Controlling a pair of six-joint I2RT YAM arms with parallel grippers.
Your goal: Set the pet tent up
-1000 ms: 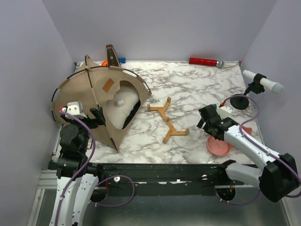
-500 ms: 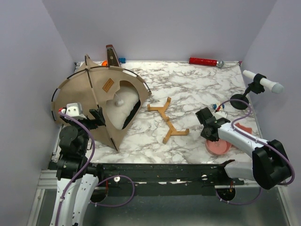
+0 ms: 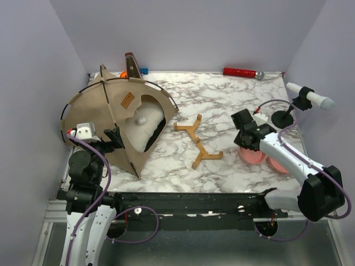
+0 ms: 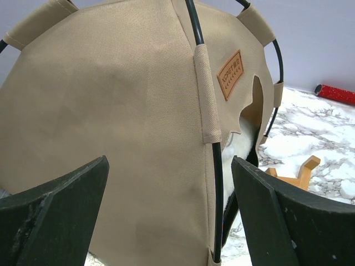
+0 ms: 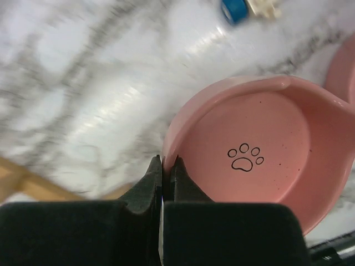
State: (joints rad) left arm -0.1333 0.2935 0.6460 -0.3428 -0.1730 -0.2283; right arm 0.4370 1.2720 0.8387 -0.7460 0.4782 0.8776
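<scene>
Pink bowl (image 5: 252,166), rim pinched in the right gripper (image 5: 165,161), probably clearing room; left gripper (image 4: 169,166) gapes wide, facing the tent (image 4: 111,111).

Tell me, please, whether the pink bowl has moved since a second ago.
Yes. The pink bowl has shifted away from the near edge of the table, toward the black stand base farther back.

On the pet tent (image 4: 111,138), up at about one o'clock, a small brown patch (image 4: 230,75) carries stamped lettering, perhaps "XDPET", over a row of marks. The pink bowl (image 5: 310,166) shows a black paw print (image 5: 244,156).
</scene>
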